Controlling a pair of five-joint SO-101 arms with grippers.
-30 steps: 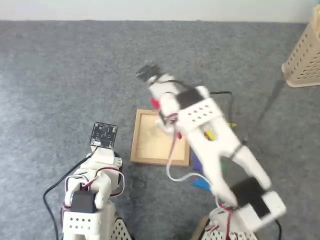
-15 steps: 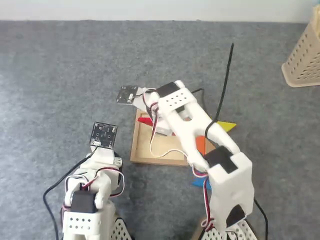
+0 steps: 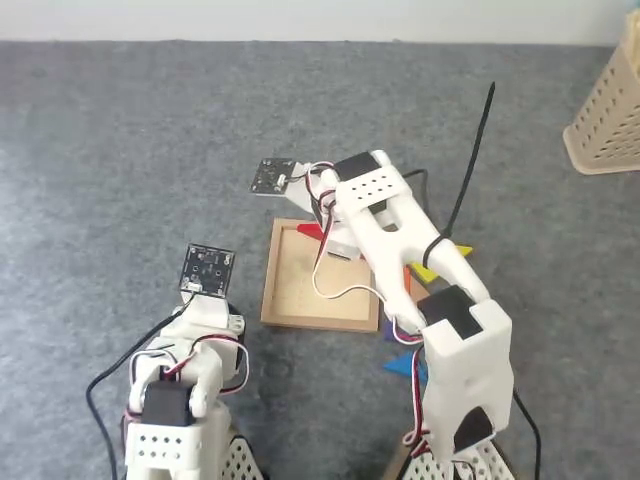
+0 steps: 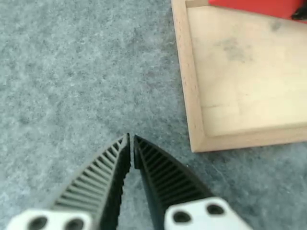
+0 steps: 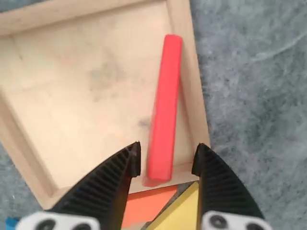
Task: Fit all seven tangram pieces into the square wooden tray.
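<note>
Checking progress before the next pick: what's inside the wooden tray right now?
One red piece sits along one wall of the tray, between the jaws of the open right gripper. The floor that shows is otherwise bare wood. In the high view the right arm covers part of it.

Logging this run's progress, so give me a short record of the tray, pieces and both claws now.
tray: square wooden tray, on grey carpet
in tray: one red tangram piece, on edge beside one wall
outside tray: orange tangram piece, yellow tangram piece, blue tangram piece
right claw: open, straddling the red piece, fingers clear of it
left claw: shut, over carpet near a tray corner
</note>
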